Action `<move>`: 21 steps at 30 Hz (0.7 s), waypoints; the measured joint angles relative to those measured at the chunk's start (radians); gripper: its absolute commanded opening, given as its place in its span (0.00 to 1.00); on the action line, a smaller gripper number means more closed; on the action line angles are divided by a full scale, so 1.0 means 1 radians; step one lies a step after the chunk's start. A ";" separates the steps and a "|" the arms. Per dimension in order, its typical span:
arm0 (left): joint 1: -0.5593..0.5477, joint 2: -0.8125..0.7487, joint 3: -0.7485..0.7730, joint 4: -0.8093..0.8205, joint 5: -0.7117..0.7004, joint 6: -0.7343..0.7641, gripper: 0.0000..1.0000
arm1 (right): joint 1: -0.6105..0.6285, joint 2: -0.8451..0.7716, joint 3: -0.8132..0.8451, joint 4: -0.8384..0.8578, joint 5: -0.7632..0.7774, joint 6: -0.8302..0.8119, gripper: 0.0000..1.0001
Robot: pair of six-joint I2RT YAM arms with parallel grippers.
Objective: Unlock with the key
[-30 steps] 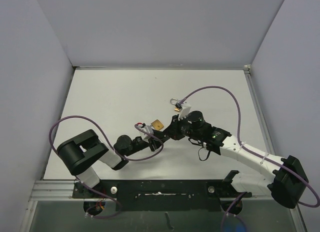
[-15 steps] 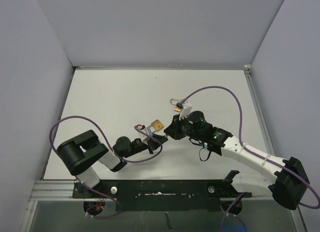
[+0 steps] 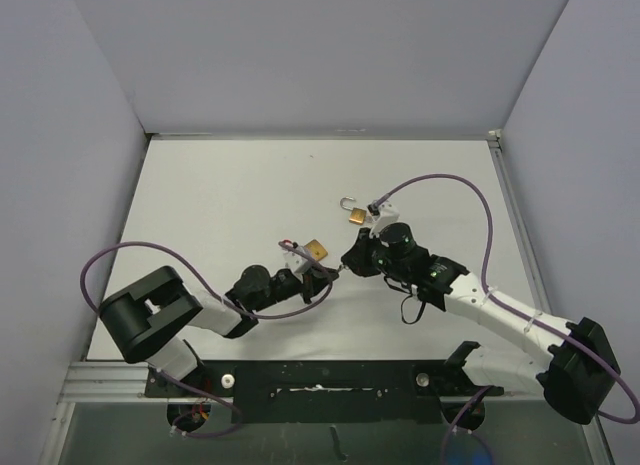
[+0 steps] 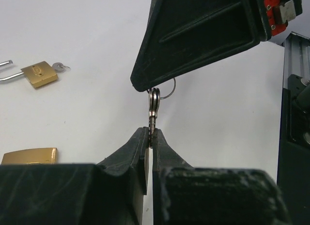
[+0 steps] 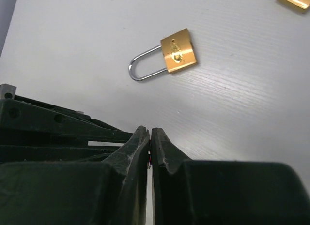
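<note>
The small silver metal key [image 4: 153, 113] is pinched by its blade in the left gripper [image 4: 150, 135], ringed head caught in the right gripper [image 5: 150, 134]. A square brass padlock [image 5: 178, 51] lies flat nearby, shackle seated.

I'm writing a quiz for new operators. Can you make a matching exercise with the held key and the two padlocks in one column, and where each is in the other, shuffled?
1 key
2 far padlock
3 near padlock

A lying close beside the left gripper
B clamped between the left gripper and right gripper
C lying on the table with a small key in it

Pairs: 1-B, 2-C, 3-A
</note>
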 measured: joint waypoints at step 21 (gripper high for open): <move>-0.031 0.253 0.098 -0.032 0.009 -0.072 0.00 | -0.100 0.071 -0.184 0.082 -0.027 0.063 0.02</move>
